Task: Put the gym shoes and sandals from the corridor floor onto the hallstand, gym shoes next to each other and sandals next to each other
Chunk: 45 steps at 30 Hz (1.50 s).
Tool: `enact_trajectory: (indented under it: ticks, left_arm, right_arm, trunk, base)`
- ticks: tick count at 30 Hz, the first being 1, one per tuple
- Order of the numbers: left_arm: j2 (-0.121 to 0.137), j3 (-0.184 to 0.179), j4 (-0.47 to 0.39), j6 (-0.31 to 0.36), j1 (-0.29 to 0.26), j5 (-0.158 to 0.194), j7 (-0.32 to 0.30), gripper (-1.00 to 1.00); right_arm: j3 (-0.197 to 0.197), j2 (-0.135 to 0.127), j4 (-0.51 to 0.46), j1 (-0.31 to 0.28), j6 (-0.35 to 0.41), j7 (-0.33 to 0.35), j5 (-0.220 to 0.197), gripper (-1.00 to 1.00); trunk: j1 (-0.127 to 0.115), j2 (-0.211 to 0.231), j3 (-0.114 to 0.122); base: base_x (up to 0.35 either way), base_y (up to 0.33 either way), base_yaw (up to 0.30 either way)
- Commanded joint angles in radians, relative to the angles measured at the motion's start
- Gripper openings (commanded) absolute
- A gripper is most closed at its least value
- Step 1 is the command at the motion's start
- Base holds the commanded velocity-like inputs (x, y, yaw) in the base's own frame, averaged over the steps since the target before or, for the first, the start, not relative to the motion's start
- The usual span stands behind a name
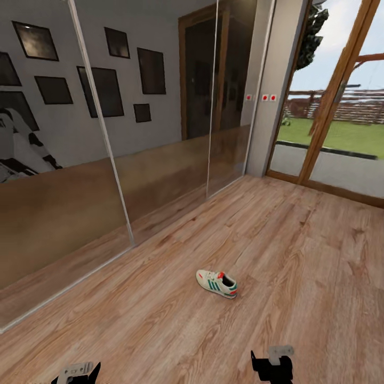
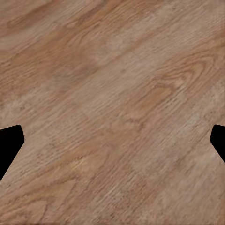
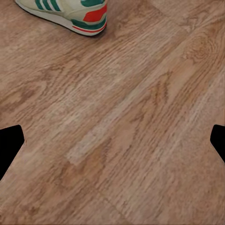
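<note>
Above bare floor, left claw gapes, empty

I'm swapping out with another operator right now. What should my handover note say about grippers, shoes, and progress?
Left gripper: open, empty, over bare corridor floor.
Right gripper: open, empty, a short way from the shoe.
One gym shoe lies upright on the floor ahead, nearer the right arm; its heel shows in the right wrist view.
Nothing is held yet. Next: pick up this shoe.
</note>
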Motion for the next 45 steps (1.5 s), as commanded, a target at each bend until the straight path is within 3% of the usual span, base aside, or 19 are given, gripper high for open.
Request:
enact_trajectory:
  ticks: [1, 45]
  left_arm:
    - [0.000, 0.009, 0.001, -0.004, -0.001, -0.010, -0.005, 1.00]
    - [0.000, 0.009, 0.000, -0.004, -0.001, -0.009, -0.005, 1.00]
  right_arm:
    - [0.008, 0.000, 0.001, 0.000, -0.002, -0.006, -0.001, 1.00]
    - [0.008, 0.000, 0.001, -0.001, -0.002, -0.006, -0.001, 1.00]
  trunk:
    - [0.000, 0.000, -0.001]
    - [0.000, 0.000, -0.001]
  base:
    - [0.089, -0.059, 0.279]
    - [0.008, -0.005, 0.279]
